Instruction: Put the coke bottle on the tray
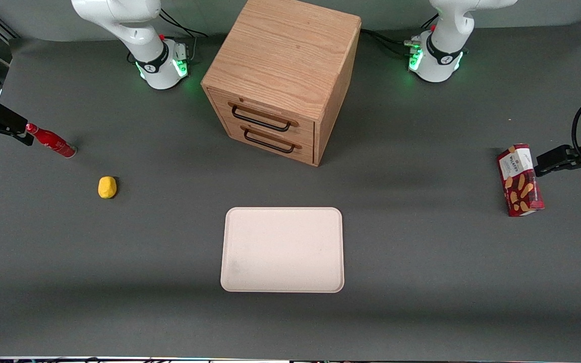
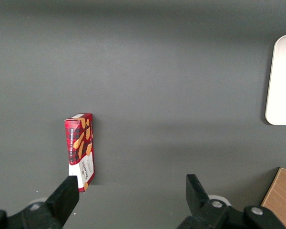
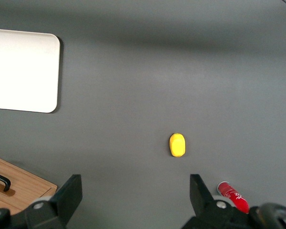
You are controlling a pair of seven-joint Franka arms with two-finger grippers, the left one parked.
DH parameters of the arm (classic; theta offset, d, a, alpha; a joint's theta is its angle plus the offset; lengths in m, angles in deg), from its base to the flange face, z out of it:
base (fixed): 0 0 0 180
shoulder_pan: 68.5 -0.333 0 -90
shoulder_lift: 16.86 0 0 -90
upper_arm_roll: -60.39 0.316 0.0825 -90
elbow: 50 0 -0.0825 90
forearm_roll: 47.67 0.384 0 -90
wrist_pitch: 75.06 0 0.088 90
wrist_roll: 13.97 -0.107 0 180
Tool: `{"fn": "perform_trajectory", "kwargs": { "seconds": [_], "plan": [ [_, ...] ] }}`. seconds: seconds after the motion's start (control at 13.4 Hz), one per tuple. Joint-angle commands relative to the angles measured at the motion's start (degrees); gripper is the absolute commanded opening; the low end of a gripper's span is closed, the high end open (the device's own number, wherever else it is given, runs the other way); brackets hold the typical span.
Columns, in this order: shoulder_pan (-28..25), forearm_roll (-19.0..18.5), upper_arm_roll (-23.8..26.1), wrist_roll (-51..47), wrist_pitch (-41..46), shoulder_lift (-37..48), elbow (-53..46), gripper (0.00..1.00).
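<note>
We see the coke bottle (image 1: 50, 141) standing upright on the grey bench (image 1: 421, 262), well toward the working arm's end, its red cap pointing up. The gripper (image 3: 133, 198) hangs above the bench beside the bottle, its jaws spread wide apart and holding nothing; in the right wrist view the bottle's base (image 3: 232, 195) peeks out just past one finger (image 3: 200, 195), outside the gap. A small yellow lump (image 1: 107, 187) rests near the bottle, a little nearer the front camera. The tray (image 1: 283, 249) sits flat in the middle of the bench, well apart from the bottle, in front of the wooden drawer cabinet (image 1: 283, 75) with its two dark handles. A red snack box (image 1: 520, 180) lies toward the parked arm's end.
</note>
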Motion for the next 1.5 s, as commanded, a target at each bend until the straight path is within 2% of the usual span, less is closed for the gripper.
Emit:
{"fn": "perform_trajectory", "kwargs": {
  "seconds": [0.0,0.37,0.6,0.9,1.42],
  "plan": [
    [-0.22,-0.22,-0.17,-1.31,0.06,0.41,0.13,1.00],
    [-0.22,-0.39,-0.17,-0.52,0.24,0.41,0.39,1.00],
    [-0.05,-0.39,-0.26,-0.43,4.09,0.59,0.22,1.00],
    [-0.14,-0.39,-3.06,0.88,5.78,0.94,0.39,1.00],
    [-0.22,-1.27,-9.74,10.11,6.57,4.27,4.86,1.00]
  ]
}}
